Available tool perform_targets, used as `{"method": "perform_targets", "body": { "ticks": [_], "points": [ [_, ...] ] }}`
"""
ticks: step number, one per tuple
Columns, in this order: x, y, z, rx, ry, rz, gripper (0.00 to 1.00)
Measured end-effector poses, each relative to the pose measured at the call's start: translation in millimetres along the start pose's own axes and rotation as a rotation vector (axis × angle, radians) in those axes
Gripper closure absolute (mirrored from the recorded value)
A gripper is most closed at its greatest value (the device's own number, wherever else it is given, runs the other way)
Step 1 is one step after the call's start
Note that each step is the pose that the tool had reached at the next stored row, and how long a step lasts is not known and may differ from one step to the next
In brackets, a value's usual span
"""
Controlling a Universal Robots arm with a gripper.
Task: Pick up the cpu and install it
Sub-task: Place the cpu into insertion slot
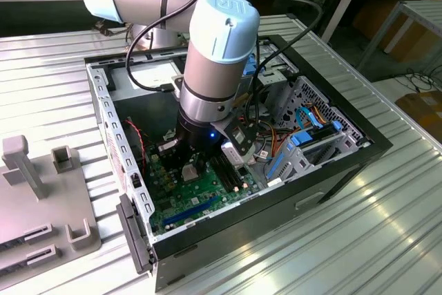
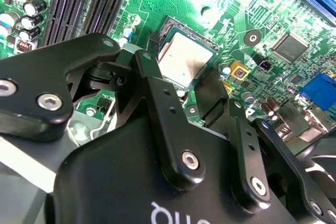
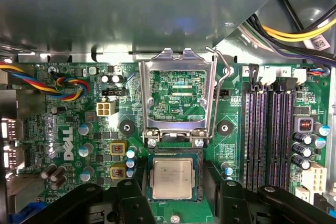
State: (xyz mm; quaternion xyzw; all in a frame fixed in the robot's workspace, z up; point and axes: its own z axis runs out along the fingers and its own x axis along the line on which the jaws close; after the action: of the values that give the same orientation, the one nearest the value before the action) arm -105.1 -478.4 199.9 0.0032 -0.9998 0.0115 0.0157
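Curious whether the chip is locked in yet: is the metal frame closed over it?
No, the metal frame stands flipped open beside the uncovered cpu.

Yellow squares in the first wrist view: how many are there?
2 yellow squares: one beside the cpu, the other next to it, nearer the open socket frame. Others may be hidden.

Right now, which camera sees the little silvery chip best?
The first wrist view: the silvery-grey square cpu shows whole. The second wrist view shows it slanted, partly behind the black gripper. In the exterior view it shows small, just below the black gripper.
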Motion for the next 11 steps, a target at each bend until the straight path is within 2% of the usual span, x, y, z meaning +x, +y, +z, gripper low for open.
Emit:
{"method": "perform_targets", "body": {
  "ticks": [5, 7, 11],
  "points": [
    [0.0, 0.0, -1.2, -0.0003, 0.0029, 0.000, 0.45],
    [0.0, 0.0, -1.3, -0.0001, 0.0059, 0.000, 0.45],
    [0.0, 0.0, -1.3, -0.0001, 0.0060, 0.000, 0.45]
  ]
}}
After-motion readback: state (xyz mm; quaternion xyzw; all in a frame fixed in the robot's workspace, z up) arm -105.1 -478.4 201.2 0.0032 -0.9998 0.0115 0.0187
